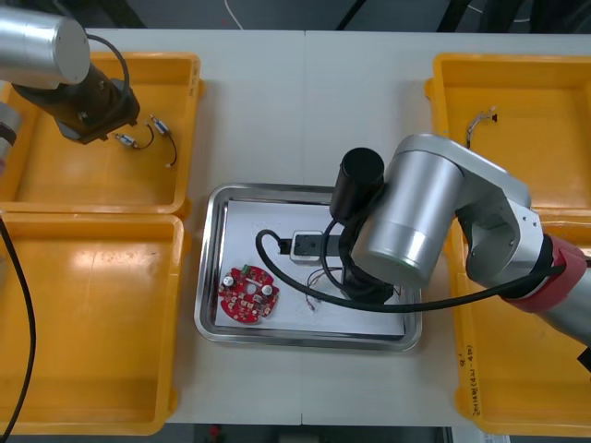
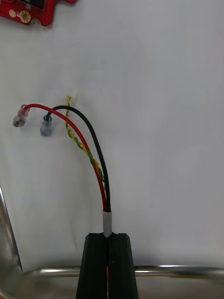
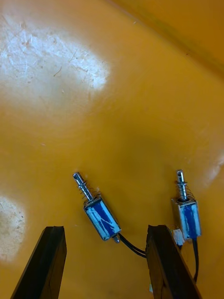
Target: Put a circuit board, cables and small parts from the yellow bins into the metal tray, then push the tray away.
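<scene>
far-left yellow bin (image 1: pixel 92 185): left gripper (image 3: pixel 105 229) low inside, fingers (image 3: pixel 46 261) spread | metal tray (image 1: pixel 204 277): right gripper (image 2: pixel 108 236) inside near rim, clenched | circuit board (image 1: pixel 247 295) already in tray | red-black-yellow cable (image 2: pixel 88 154) pinched by its end, trailing over tray floor, ready for release | small metal part (image 3: pixel 101 217) framed by left fingers, lined up for pinching

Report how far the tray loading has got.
Done: a circuit board lies in the metal tray. In hand: the right gripper, shut on the red and yellow cable, holds it over the tray's white inside; the left gripper is open over two small metal parts in the far left yellow bin. Left: load the parts, then push the tray away.
</scene>
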{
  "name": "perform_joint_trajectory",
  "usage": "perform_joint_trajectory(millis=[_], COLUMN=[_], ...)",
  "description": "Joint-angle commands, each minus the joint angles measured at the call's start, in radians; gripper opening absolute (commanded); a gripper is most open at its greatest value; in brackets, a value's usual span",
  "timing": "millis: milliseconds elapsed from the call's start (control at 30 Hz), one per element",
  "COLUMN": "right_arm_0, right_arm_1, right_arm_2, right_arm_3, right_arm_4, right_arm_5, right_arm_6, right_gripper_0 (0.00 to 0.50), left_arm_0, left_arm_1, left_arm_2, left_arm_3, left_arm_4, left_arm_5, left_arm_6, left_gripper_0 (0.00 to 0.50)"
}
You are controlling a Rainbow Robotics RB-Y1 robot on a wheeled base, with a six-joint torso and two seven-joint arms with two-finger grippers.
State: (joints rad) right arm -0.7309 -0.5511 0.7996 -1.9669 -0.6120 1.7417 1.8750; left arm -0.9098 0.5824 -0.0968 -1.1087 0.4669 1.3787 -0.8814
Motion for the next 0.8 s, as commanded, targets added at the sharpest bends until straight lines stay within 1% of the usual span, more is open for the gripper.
perform_joint_trajectory(millis=[33,200,333,400,433,467,500,533,567,600,700,733,767,800], right_arm_0=[0.019,0.031,0.042,0.042,0.042,0.042,0.042,0.042,0.042,0.042,0.042,0.042,0.042,0.041], right_arm_1=[0.02,0.025,0.03,0.031,0.031,0.031,0.03,0.031,0.031,0.031,0.034,0.036,0.037,0.037], right_arm_2=[0.061,0.07,0.072,0.072,0.072,0.072,0.072,0.072,0.072,0.072,0.072,0.072,0.072,0.072], right_arm_3=[0.01,0.026,0.026,0.026,0.028,0.026,0.026,0.026,0.026,0.026,0.026,0.026,0.026,0.026], right_arm_4=[0.04,0.052,0.064,0.066,0.067,0.067,0.067,0.069,0.069,0.071,0.078,0.08,0.086,0.089], right_arm_5=[-0.051,-0.071,-0.07,-0.07,-0.07,-0.07,-0.07,-0.07,-0.07,-0.07,-0.07,-0.07,-0.07,-0.068], right_arm_6=[0.023,0.023,0.023,0.023,0.023,0.021,0.021,0.019,0.018,0.018,0.013,0.01,0.009,0.007], right_gripper_0=[0.0,0.0,0.0,0.035,0.077,0.155,0.22,0.367,0.476,0.5,0.5,0.5,0.5,0.5], left_arm_0=[-0.072,-0.073,-0.072,-0.072,-0.072,-0.072,-0.072,-0.072,-0.072,-0.072,-0.069,-0.069,-0.066,-0.066], left_arm_1=[-0.021,-0.026,-0.035,-0.039,-0.042,-0.041,-0.041,-0.042,-0.042,-0.042,-0.042,-0.041,-0.042,-0.042], left_arm_2=[-0.011,-0.063,-0.081,-0.081,-0.083,-0.084,-0.087,-0.095,-0.103,-0.106,-0.118,-0.119,-0.119,-0.119], left_arm_3=[0.04,0.073,0.115,0.128,0.141,0.147,0.147,0.147,0.147,0.147,0.15,0.148,0.148,0.148], left_arm_4=[-0.033,-0.042,-0.05,-0.057,-0.059,-0.059,-0.06,-0.059,-0.056,-0.054,-0.045,-0.042,-0.037,-0.036], left_arm_5=[-0.027,-0.082,-0.138,-0.155,-0.159,-0.161,-0.161,-0.161,-0.161,-0.161,-0.158,-0.158,-0.158,-0.158], left_arm_6=[0.095,0.125,0.13,0.128,0.125,0.122,0.122,0.124,0.127,0.128,0.134,0.134,0.136,0.136], left_gripper_0=[0.5,0.5,0.5,0.5,0.5,0.5,0.5,0.5,0.5,0.5,0.5,0.408,0.181,0.042])
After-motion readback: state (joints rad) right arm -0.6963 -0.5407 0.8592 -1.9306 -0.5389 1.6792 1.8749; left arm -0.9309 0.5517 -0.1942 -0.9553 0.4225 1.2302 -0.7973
